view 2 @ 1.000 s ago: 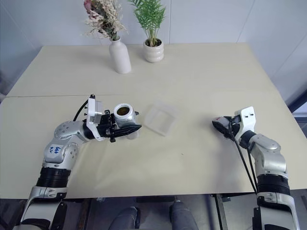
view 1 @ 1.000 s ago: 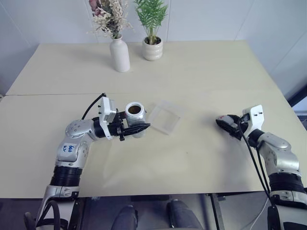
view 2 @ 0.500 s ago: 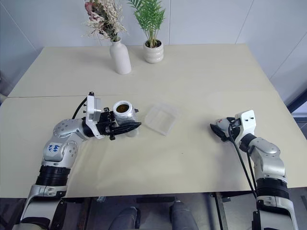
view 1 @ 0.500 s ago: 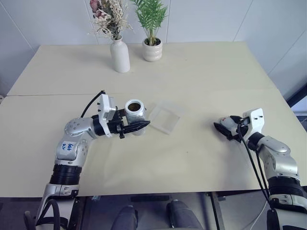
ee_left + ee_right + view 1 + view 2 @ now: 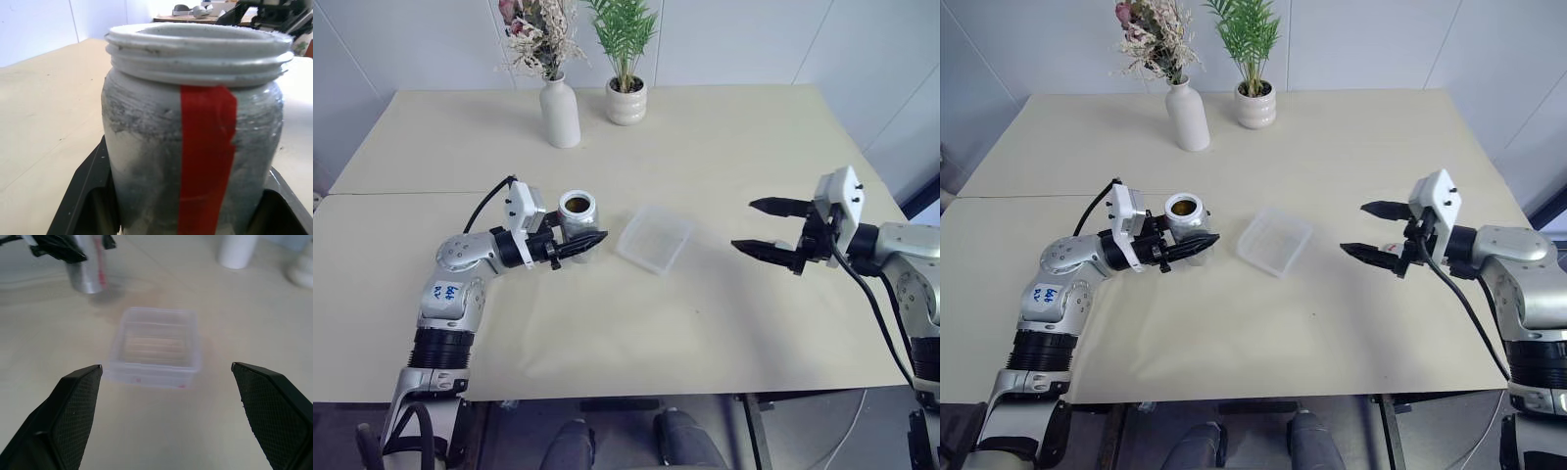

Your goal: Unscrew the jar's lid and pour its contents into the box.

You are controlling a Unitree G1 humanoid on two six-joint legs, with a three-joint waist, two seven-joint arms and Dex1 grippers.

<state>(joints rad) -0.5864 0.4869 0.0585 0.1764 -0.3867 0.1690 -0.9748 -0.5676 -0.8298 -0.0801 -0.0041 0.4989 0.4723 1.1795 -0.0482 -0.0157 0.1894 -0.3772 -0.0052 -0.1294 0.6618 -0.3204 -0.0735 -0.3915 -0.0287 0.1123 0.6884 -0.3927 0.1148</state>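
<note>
The jar (image 5: 578,221), clear with a strip of red tape (image 5: 204,147), stands upright and lidless in my left gripper (image 5: 590,235), which is shut on its body just above the table. Brownish contents (image 5: 577,204) show through its open mouth. The box (image 5: 654,238), shallow frosted plastic, lies on the table just right of the jar. My right gripper (image 5: 743,224) hovers to the right of the box, pointing at it, open and holding nothing; its wrist view looks down on the box (image 5: 155,345) between the fingers. The lid is on the table, partly hidden behind my right gripper.
A white vase (image 5: 560,116) with dried flowers and a white pot (image 5: 625,101) with a green plant stand at the back of the table. A seam (image 5: 401,192) crosses the tabletop behind the jar. The table's front edge (image 5: 636,397) is near.
My right gripper has opened, lifted off the table and swung left toward the box. My left gripper, still shut on the jar, has shifted only slightly.
</note>
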